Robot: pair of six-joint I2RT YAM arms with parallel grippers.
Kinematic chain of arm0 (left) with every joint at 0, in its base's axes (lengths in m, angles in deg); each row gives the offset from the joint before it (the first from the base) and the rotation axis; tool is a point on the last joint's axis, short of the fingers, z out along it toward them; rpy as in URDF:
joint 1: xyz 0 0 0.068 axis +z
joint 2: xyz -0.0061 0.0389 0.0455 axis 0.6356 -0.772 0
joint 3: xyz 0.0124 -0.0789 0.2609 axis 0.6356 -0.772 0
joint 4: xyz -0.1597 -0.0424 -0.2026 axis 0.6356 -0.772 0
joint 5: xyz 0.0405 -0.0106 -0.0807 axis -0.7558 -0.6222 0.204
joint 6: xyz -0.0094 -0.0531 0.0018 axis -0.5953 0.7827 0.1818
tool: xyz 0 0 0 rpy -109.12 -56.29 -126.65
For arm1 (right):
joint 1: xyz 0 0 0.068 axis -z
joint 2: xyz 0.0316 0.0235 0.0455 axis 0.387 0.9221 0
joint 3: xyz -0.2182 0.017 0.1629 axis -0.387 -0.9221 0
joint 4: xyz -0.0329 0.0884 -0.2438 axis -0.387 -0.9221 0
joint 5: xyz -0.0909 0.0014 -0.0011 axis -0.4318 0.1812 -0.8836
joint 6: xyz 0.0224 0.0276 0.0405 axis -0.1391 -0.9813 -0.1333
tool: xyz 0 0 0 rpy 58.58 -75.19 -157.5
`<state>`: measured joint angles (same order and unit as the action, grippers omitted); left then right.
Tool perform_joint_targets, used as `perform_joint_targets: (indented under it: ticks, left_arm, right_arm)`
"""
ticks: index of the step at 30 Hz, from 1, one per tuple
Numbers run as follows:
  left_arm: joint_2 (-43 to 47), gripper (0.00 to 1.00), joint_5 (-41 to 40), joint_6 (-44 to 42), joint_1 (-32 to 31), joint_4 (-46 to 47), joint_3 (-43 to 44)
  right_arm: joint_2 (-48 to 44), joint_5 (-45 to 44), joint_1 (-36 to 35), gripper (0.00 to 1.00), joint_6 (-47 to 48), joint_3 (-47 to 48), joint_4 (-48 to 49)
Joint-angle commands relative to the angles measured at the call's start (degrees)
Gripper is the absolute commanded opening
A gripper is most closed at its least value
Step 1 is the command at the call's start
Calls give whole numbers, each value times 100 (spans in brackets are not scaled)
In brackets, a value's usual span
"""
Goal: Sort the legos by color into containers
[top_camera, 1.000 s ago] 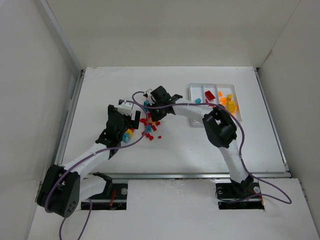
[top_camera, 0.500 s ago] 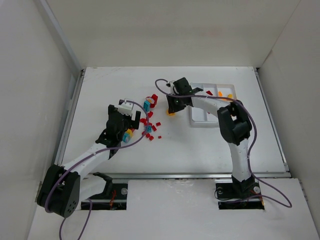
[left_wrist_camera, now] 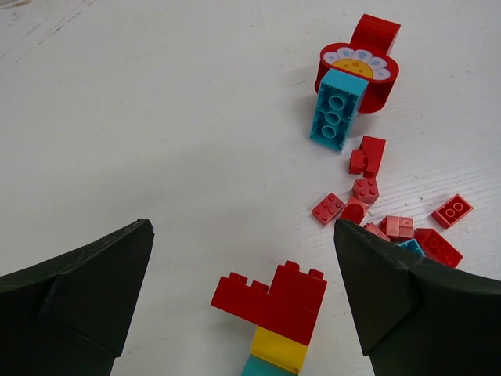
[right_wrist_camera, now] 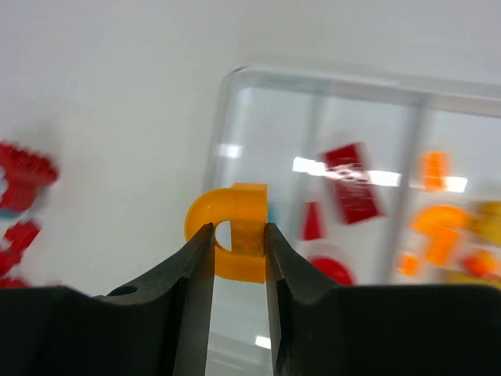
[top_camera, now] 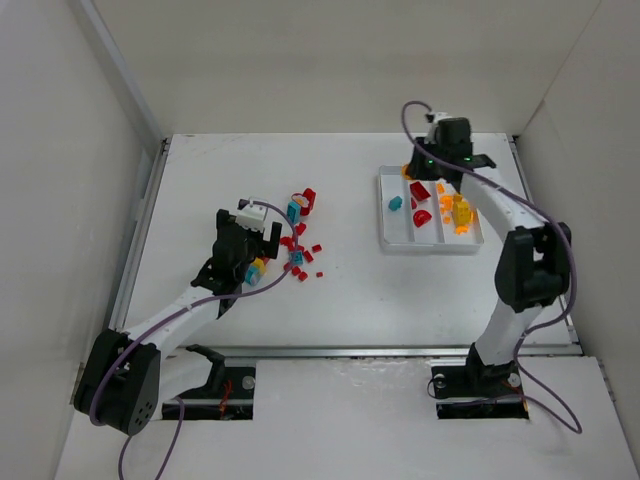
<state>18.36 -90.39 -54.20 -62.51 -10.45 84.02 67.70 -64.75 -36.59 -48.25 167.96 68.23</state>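
- Our right gripper (top_camera: 438, 165) hangs over the tray's (top_camera: 400, 230) 12 o'clock edge; loose legos (top_camera: 300, 255) lie towards its 9 o'clock.
- Our left gripper (left_wrist_camera: 243, 235) gapes empty above red legos.
- We see right fingers (right_wrist_camera: 192, 298) pinching an orange curved lego (right_wrist_camera: 235, 207) over the tray.

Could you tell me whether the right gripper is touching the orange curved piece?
Touching. The right wrist view shows the right gripper with jaws pressed against both sides of the orange curved piece.

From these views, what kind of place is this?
Likely a lab robot cell: white table boxed in by plain white walls, left arm and right arm bolted at its near edge, legos and a sorting tray as test props.
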Motion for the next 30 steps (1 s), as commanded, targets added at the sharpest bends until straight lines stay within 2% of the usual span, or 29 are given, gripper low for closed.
perform_joint_targets:
  ticks: [1, 6, 9, 12, 14, 15, 17, 18, 19, 22, 27, 29, 30]
  left_arm:
    - [155, 100, 72, -12, 11, 258, -43]
    - [102, 100, 72, -12, 11, 258, -43]
    - [49, 100, 72, -12, 11, 258, -43]
    - [49, 100, 72, -12, 11, 258, 10]
    - [-3, 100, 72, -12, 11, 258, 63]
    - [-4, 100, 124, -12, 11, 258, 63]
    - [-4, 100, 125, -12, 11, 258, 63]
    - [-4, 100, 125, -12, 11, 258, 63]
    - [-4, 100, 177, -12, 11, 258, 63]
    - [-4, 100, 178, -12, 11, 258, 63]
    - [-4, 100, 178, -12, 11, 258, 63]
    - [-4, 100, 178, 41, 11, 258, 63]
    - [-56, 100, 178, 41, 11, 258, 63]
  right_arm:
    - [-341, -703, 590, 0, -54, -168, 11]
    - [-104, -949, 1390, 0, 60, -168, -140]
    - [239, -950, 1514, 0, 165, 156, -210]
    - [599, -1090, 1514, 8, 166, 517, -315]
    - [827, -1170, 1514, 17, 166, 771, -394]
    - [889, -1239, 1514, 26, 218, 842, -395]
    - [959, -1310, 1514, 37, 218, 974, -456]
    - [960, -1310, 1514, 50, 218, 975, -517]
    - [960, -1406, 1514, 55, 218, 975, -518]
    - [767, -1513, 1514, 61, 271, 817, -465]
    - [407, -1460, 1514, 62, 376, 527, -342]
    - [109, -1390, 1331, 62, 559, 316, -272]
    - [-5, -1390, 1016, 62, 674, 228, -115]
